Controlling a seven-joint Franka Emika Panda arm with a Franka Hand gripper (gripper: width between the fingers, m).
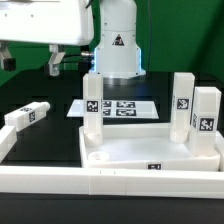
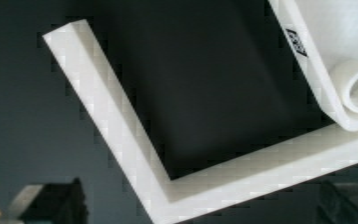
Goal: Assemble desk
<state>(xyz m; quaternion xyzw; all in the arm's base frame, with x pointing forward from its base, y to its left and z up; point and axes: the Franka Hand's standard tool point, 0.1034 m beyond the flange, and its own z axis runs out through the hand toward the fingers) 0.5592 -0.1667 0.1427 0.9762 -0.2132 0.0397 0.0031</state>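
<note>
Seen on the black table [image 1: 45, 140]: one wide white desk panel [image 1: 150, 152] near the front, three legs standing upright on it: one [image 1: 92, 103] at the exterior view's left, two [image 1: 183, 103] [image 1: 206, 122] at its right. Fourth leg [image 1: 27, 115] lying far left, apart. Marker board [image 1: 115, 108] behind. Gripper [image 1: 55, 62] raised at upper left; jaws open.

Panel [image 1: 150, 150] was plain white, with a small black-and-white tag on its front rim. The upright legs [image 1: 92, 105] were white, each with a black-and-white tag; the lying leg [image 1: 28, 116] likewise. Bench [image 1: 45, 140] was black. Rails [image 1: 60, 178] white. Marker board [image 1: 118, 107] was white with black square patterns. Arm [image 1: 118, 45] was white, with a black triangle sticker.
</note>
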